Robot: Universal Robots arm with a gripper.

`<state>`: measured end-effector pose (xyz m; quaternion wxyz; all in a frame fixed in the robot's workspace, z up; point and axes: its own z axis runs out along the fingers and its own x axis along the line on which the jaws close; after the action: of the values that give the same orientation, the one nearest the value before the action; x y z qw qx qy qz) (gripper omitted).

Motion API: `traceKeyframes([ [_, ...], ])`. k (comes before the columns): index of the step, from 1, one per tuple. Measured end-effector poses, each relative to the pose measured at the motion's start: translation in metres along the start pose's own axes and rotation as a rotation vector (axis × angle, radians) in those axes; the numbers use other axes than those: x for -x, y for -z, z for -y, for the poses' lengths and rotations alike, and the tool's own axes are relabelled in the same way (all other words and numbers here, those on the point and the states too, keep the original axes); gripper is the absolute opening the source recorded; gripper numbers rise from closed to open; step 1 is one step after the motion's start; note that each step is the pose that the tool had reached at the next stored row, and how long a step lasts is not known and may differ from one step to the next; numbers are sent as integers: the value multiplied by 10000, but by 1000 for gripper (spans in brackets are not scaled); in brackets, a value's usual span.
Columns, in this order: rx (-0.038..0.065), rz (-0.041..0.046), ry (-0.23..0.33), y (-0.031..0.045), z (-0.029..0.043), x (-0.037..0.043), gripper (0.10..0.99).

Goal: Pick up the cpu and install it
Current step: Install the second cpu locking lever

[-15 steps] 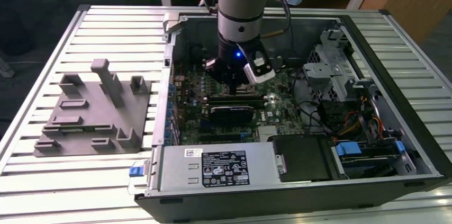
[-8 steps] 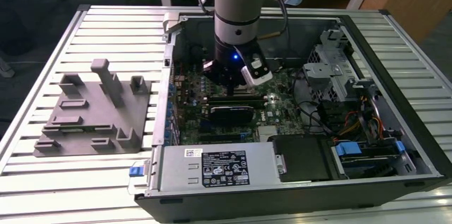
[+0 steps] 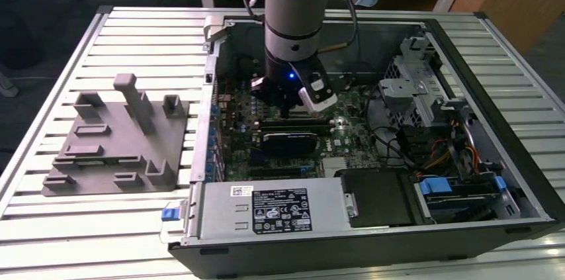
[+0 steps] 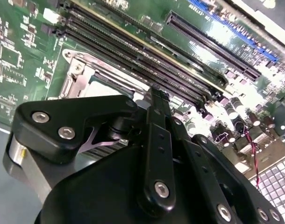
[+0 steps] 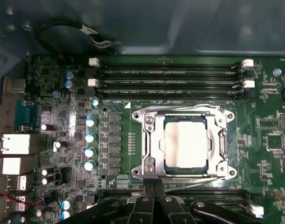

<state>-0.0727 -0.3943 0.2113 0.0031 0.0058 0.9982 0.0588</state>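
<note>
Cpu point(image 5: 185, 142) lies flat in the motherboard socket point(image 5: 147, 142), inside its metal frame; seating looks done, frame not visibly latched. Pincer point(image 5: 154, 183) hovers just beside the socket edge, fingers together, holding nothing. Grey fixture point(image 3: 115, 138) sits on the desk point(image 3: 53, 94).

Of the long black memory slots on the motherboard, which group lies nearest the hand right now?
The slots on the hand's side of the CPU socket, in the first wrist view. The fingertips sit right at them; the other bank lies across the socket.
</note>
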Motion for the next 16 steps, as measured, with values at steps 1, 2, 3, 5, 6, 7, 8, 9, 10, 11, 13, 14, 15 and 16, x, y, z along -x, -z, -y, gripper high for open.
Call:
traceKeyframes([
  [1,58,-3,15,-3,11,-4,106],
  [2,108,-6,30,-6,23,-8,106],
  [3,161,-8,43,-8,34,-12,106],
  [5,250,-12,65,-12,61,-18,106],
  [6,287,-13,74,-14,75,-20,106],
  [7,327,-15,85,-16,91,-22,106],
  [8,369,-17,94,-18,103,-22,106],
  [9,421,-18,102,-20,115,-23,106],
  [10,482,-19,109,-23,127,-23,106],
  [11,548,-21,114,-26,138,-24,106],
  [13,708,-23,122,-29,160,-24,106],
  [14,798,-24,125,-30,171,-24,106],
  [15,895,-24,126,-30,182,-23,106],
  [16,988,-26,126,-29,194,-23,106],
])
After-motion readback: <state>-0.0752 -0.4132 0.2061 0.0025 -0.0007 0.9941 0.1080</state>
